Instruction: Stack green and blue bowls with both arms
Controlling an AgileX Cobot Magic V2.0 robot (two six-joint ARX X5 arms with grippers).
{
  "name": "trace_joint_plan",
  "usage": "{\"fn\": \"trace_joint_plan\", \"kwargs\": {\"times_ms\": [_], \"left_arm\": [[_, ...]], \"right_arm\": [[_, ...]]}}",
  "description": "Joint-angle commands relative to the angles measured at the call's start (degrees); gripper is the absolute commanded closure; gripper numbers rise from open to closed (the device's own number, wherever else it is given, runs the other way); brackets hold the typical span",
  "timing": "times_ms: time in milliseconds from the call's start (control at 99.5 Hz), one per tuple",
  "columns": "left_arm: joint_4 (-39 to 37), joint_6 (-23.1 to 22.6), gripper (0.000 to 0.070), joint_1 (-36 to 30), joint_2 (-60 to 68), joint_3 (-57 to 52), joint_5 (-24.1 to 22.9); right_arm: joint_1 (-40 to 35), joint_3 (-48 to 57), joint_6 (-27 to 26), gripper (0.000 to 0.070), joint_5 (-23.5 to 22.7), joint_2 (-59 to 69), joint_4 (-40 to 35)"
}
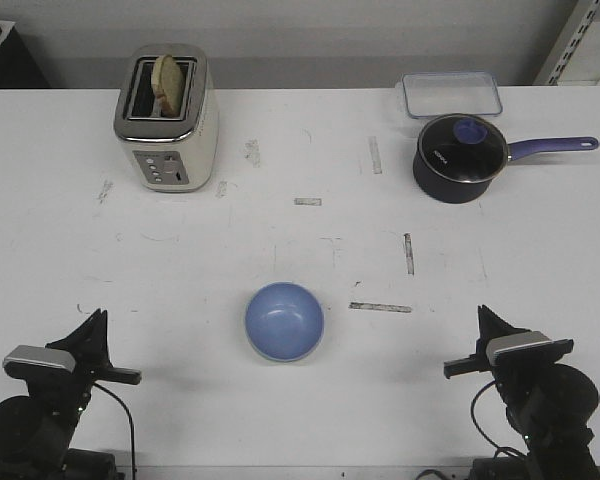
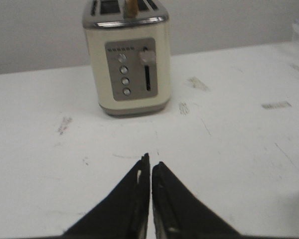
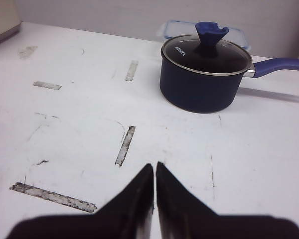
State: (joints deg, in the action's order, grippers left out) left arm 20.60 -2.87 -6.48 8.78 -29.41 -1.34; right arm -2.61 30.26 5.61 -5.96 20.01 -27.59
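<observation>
The pale blue bowl (image 1: 284,320) sits upright on the white table (image 1: 300,240), near the front and in the middle. No green bowl shows in any view. My left gripper (image 1: 98,318) is above the front left corner, well to the left of the bowl; in the left wrist view (image 2: 150,160) its jaws are shut and empty. My right gripper (image 1: 483,315) is above the front right corner, well to the right of the bowl; in the right wrist view (image 3: 155,165) its jaws are shut and empty. The bowl is out of both wrist views.
A cream toaster (image 1: 167,118) with bread in it stands at the back left, also in the left wrist view (image 2: 127,59). A navy saucepan (image 1: 460,155) with glass lid and purple handle stands at the back right, a clear lidded box (image 1: 450,92) behind it.
</observation>
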Motion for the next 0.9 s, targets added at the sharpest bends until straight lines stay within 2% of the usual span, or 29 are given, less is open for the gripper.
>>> {"fn": "trace_joint_plan", "kwargs": {"times_ms": [0, 201, 392, 473, 895], "left_arm": [[-3.63, 1.18, 0.0699, 1.73, -1.29, 2.54, -0.13], [-14.84, 1.07, 0.0699, 7.41, -8.15, 16.90, -0.11], [-26.49, 1.01, 0.0699, 8.00, -8.61, 28.57, -0.11], [-24.57, 0.98, 0.0699, 7.91, -8.59, 28.72, 0.15], [-26.29, 0.98, 0.0699, 7.91, -8.59, 28.72, 0.07]], "right_arm": [[-0.07, 0.39, 0.24, 0.0699, 0.02, 0.28, 0.59], [-0.07, 0.39, 0.24, 0.0699, 0.02, 0.28, 0.59], [-0.07, 0.39, 0.26, 0.0699, 0.02, 0.24, 0.74], [-0.07, 0.44, 0.24, 0.0699, 0.02, 0.24, 0.90], [-0.07, 0.46, 0.24, 0.0699, 0.02, 0.24, 1.44]]}}
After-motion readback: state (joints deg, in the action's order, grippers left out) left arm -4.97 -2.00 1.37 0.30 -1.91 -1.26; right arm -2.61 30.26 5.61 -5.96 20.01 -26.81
